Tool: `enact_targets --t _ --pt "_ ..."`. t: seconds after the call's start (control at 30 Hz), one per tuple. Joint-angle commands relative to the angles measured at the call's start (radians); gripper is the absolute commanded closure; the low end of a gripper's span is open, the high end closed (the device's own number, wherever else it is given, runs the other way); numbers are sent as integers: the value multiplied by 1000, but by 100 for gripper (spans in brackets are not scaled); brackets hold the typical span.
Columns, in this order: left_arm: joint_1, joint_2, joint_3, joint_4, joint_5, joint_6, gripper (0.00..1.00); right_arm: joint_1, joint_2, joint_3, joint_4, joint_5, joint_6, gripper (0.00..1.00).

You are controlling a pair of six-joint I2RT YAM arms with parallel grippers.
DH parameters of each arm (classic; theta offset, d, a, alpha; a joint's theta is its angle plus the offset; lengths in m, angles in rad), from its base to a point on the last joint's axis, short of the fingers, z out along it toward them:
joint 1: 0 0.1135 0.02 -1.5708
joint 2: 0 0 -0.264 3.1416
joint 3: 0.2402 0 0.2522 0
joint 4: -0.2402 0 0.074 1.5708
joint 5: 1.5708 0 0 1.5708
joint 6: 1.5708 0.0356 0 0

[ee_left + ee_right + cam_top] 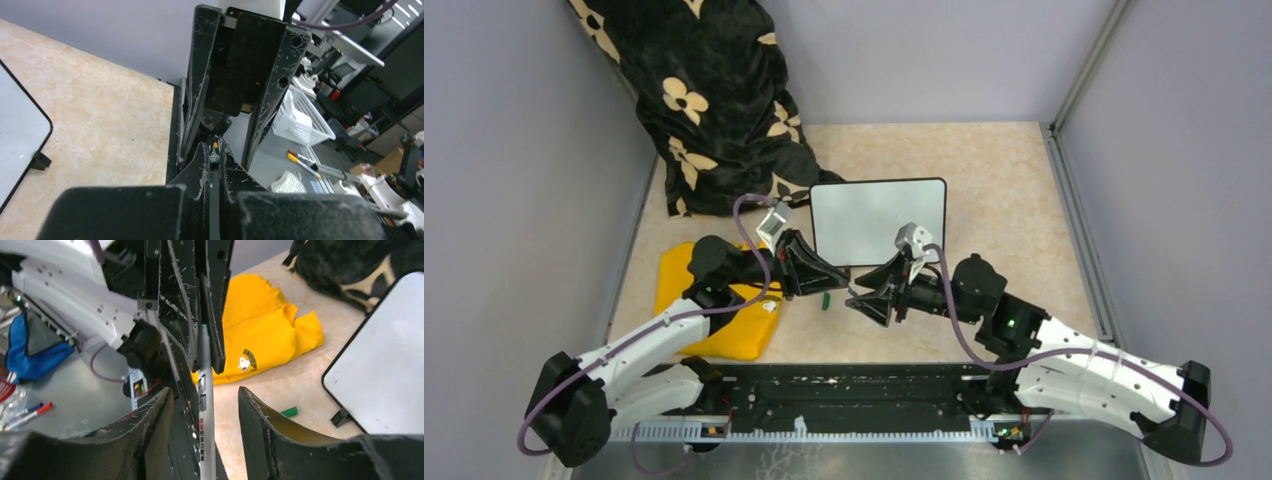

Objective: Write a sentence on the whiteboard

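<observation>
Whiteboard (879, 220) sits mid-worktop just beyond both arms. Its face is blank, with no writing on it. Thin black frame, little black feet showing at the near edge; can't tell whether it is flat or propped.

Likely light and rigid with a slick face, so it could skid or rock under pen pressure. If it needs steadying, take the frame edge or a corner, not the writing face.

Marker (206, 390) is a white barrel held in the air between the two arms, near the board's near-left corner. Judged light, stiff and smooth, so it may twist in a loose grip; best held mid-barrel.

Left fingers (217, 315) are clamped tight on the marker. Right fingers (260, 430) are spread apart on either side of the barrel, not touching it and holding nothing.

Green cap (824, 300) lies on the tan worktop (1004, 180) just below the fingers. Yellow cloth (724, 300) is to the left under the left arm. Black flowered cloth (714, 110) is heaped at back left, near the board's corner.
</observation>
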Motion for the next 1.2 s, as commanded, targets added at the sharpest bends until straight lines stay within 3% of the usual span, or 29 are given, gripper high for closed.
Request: enact_targets --t 0.0,0.23,0.43,0.73,0.87,1.17 --pt "-3 -64 -33 118 -169 -80 100 6 -116 0 54 158 67 48" --pt "-4 -215 -56 105 -542 -100 100 6 -280 -21 69 302 150 40" --pt "-4 -267 -25 99 -677 -159 100 5 -254 -58 161 232 224 39" --pt "-3 -266 -21 214 -725 -346 100 4 -18 0 495 23 324 41" --pt "-3 -260 -7 228 -710 -375 100 4 64 25 620 47 344 43" --pt "-3 -253 -12 226 -710 -403 100 4 131 100 703 131 315 45"
